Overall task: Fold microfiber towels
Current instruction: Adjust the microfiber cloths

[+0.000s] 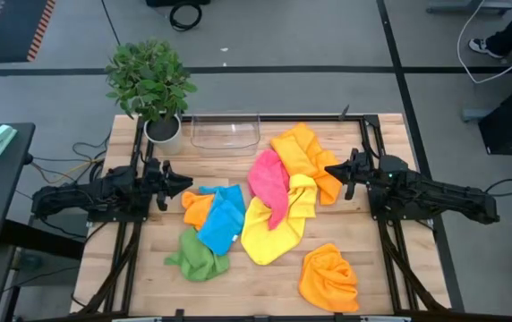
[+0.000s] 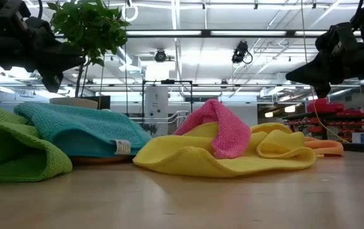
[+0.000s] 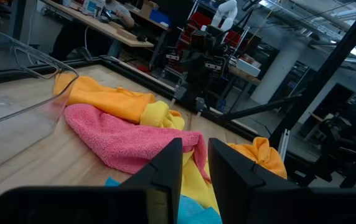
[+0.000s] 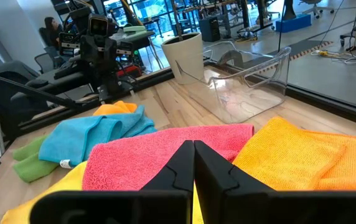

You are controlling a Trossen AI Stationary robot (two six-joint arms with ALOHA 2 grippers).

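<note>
While the crumpled microfiber towels point(image 1: 269, 206) lie heaped mid-bench, pink over yellow, with blue, green and orange ones around, the left gripper point(image 1: 184, 183) hovers at the pile's left edge, its fingers point(image 3: 165, 171) slightly apart and holding nothing. The right gripper point(image 1: 330, 169) hovers over the orange towel point(image 1: 305, 152), its fingers point(image 4: 212, 168) pressed together, empty.

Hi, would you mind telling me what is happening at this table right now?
Bright microfiber towels lie crumpled in a heap on the wooden table, none folded yet. The left gripper hovers beside the heap's left edge, fingers slightly apart, holding nothing. The right gripper hovers by the orange towel, shut and empty.
</note>
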